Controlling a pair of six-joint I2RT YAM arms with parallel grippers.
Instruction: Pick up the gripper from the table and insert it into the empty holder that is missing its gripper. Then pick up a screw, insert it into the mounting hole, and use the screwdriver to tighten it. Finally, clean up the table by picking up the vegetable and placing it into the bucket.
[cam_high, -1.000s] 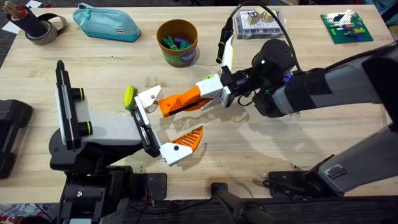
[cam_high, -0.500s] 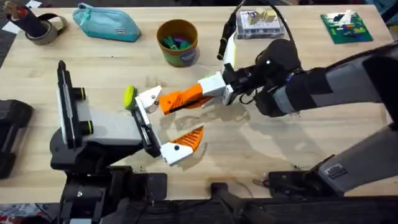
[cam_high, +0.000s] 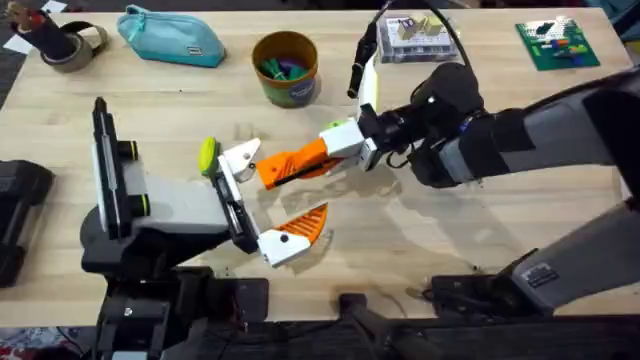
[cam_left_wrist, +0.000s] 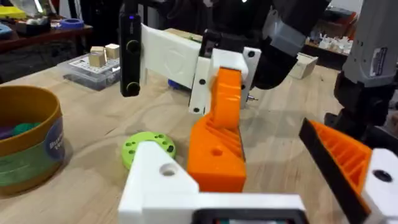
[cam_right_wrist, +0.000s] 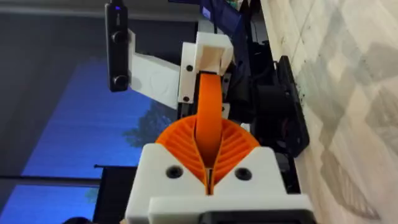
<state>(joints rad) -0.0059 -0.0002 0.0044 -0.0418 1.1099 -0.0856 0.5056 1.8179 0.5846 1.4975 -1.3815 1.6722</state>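
Part: orange ribbed wedge-shaped plastic finger (cam_high: 293, 161), stiff, light.
Hold: right gripper (cam_high: 352, 142) clamped on it.
Left gripper: empty.

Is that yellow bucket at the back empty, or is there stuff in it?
Not empty. The overhead view looks down into the bucket and shows green and purple items lying inside; what they are cannot be told.

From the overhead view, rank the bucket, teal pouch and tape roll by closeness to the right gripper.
From the right gripper:
1. Bucket, just beyond it, up-left.
2. Teal pouch, farther left along the far edge.
3. Tape roll, far-left corner.
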